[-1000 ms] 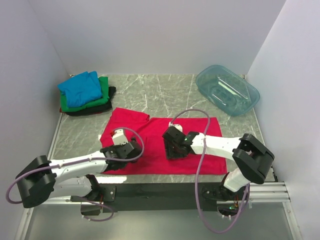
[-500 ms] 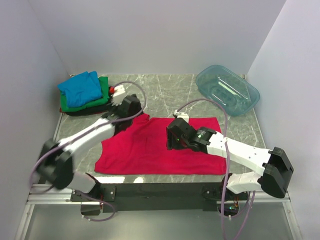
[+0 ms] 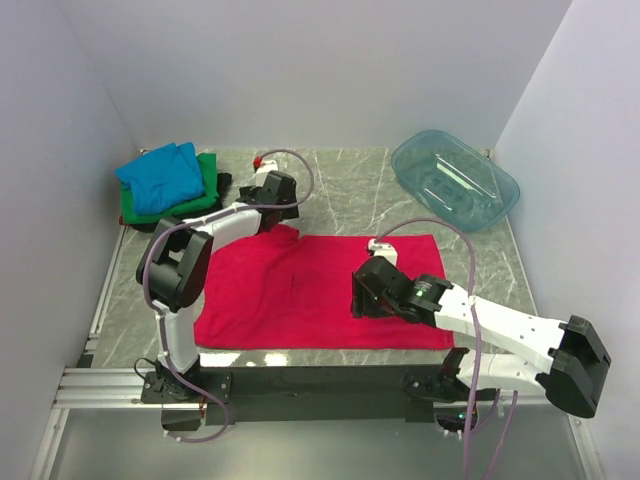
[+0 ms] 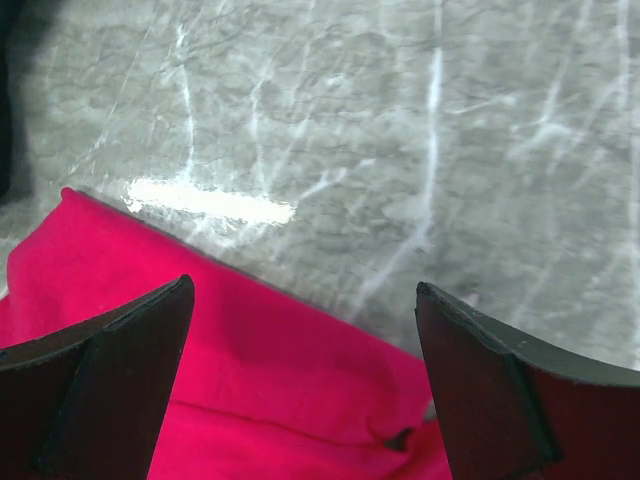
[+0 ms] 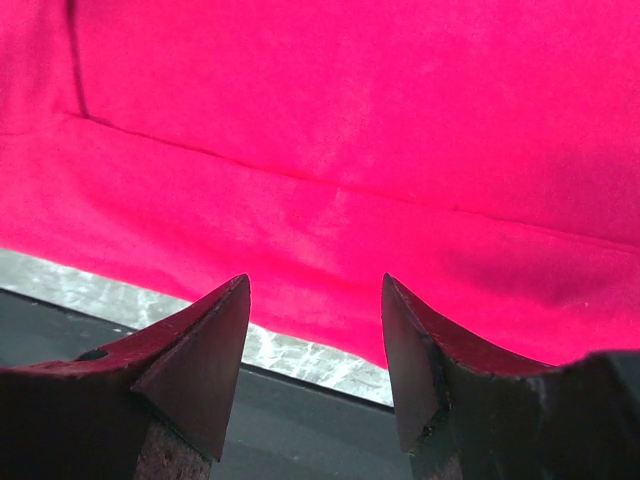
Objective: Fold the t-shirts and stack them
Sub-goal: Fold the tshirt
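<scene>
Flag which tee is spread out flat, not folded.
The red-pink t-shirt, laid open across the near middle of the table. The blue t-shirt, green t-shirt and black t-shirt are folded in one pile at the far left corner.

left gripper (image 4: 302, 287) spread wide, reaching far, right gripper (image 5: 315, 282) parted

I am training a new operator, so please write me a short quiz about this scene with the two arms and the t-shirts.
1. True or false: the red-pink t-shirt lies on the table, outside the teal tub.
2. Which colour is on top of the stack? A blue, B green, C black.
3. Fill in: the left tool and the right tool are both ____ (open or shut).
Key: 1 true; 2 A; 3 open.
</scene>
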{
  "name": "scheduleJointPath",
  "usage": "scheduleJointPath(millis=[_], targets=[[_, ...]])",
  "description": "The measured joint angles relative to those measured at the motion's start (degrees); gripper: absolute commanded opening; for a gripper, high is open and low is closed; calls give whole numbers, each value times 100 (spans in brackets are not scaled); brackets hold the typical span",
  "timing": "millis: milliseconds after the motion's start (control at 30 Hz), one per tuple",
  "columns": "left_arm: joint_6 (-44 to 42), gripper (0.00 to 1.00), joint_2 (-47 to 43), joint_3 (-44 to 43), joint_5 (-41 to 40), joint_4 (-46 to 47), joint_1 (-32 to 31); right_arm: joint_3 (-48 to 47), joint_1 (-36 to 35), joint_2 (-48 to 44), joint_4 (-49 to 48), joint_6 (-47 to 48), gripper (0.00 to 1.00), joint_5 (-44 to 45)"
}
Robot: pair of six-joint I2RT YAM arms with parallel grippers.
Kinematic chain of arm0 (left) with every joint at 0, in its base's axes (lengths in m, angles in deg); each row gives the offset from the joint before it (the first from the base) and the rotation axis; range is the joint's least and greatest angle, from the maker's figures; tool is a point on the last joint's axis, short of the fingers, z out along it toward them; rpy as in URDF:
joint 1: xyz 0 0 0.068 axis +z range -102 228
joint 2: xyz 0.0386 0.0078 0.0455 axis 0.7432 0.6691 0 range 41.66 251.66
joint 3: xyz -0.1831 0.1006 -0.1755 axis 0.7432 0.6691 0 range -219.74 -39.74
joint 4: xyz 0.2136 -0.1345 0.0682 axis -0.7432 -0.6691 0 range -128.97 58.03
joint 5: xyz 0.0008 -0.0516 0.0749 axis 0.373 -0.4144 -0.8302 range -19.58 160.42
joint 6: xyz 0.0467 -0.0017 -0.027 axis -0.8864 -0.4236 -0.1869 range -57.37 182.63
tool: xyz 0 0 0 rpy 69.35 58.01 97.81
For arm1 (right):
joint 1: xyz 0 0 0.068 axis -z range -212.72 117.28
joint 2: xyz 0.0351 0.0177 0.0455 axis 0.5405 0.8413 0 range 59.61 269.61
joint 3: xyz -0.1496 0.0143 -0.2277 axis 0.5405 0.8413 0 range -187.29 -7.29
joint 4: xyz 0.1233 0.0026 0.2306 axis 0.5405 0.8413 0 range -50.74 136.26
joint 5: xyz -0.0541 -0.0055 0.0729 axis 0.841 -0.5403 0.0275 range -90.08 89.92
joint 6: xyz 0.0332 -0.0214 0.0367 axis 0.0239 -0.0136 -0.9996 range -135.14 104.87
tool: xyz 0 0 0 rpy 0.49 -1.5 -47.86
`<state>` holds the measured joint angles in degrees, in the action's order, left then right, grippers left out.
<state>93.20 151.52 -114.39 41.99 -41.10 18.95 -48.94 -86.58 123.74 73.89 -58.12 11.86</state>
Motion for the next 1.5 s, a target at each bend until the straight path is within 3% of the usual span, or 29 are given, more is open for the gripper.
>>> scheduleJointPath(millis=[400, 600, 867, 967, 1000, 1200, 1500], targets=[[28, 87, 184, 42, 601, -164, 256, 0, 0, -442, 11, -35, 63, 4], [31, 75, 188, 63, 673, -343, 256, 70, 0, -494, 7, -87, 63, 4], [-11, 42, 273, 66, 667, -444, 256, 96, 0, -608, 17, -90, 63, 26], [-55, 16, 326, 66, 662, -455, 256, 98, 0, -608, 15, -90, 63, 31], [-68, 1, 337, 66, 660, -470, 256, 105, 0, -608, 11, -90, 63, 37], [-87, 1, 203, 326, 595, -284, 256, 157, 0, -605, 9, -87, 63, 48], [612, 1, -1528, 2385, -415, 758, -181, 157, 0, -470, -33, -70, 63, 48]])
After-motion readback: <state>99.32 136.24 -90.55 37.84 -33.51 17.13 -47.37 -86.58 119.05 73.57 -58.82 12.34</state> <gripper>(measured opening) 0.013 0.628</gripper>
